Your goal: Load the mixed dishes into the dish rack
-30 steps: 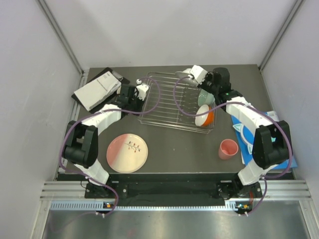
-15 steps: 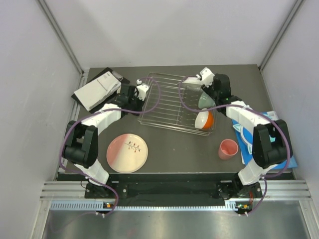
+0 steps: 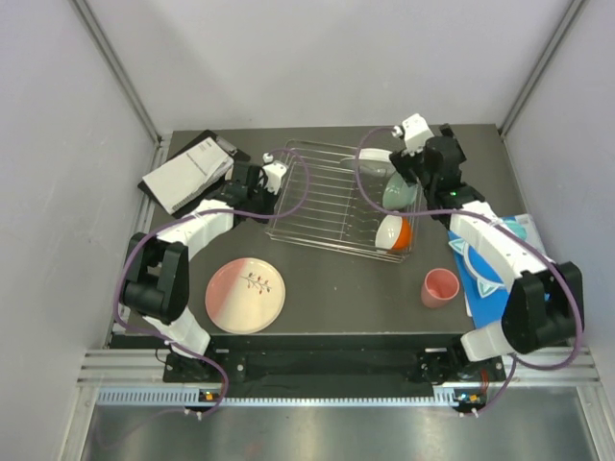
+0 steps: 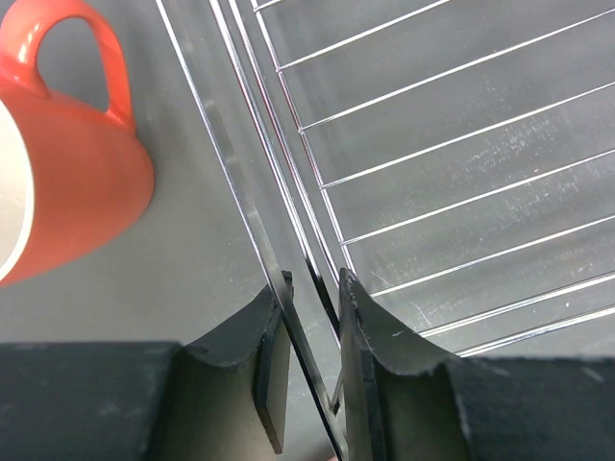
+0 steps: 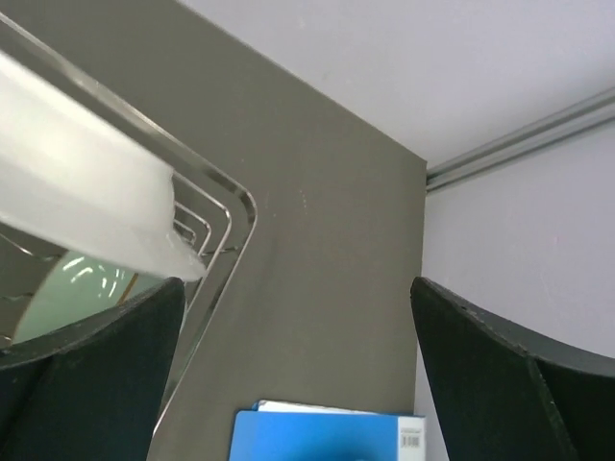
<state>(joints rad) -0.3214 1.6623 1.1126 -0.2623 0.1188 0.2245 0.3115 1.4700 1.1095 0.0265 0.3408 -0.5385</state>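
Top external view: dish rack (image 3: 317,192), its left rim clamped by the left gripper (image 4: 312,284), holds the leaning green bowl (image 3: 397,190) and orange-and-white dish (image 3: 396,230). Right gripper (image 5: 296,288) hangs released near the bowl; a low sideways swing could topple it.

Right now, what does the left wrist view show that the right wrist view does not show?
Only the left wrist view: the orange mug, and the left gripper closed on the rim wire of the dish rack. Only the right wrist view: the right gripper, open and holding nothing, the mint green bowl in the rack, a blue flat item and the wall. Both: the rack's wires and the grey table.
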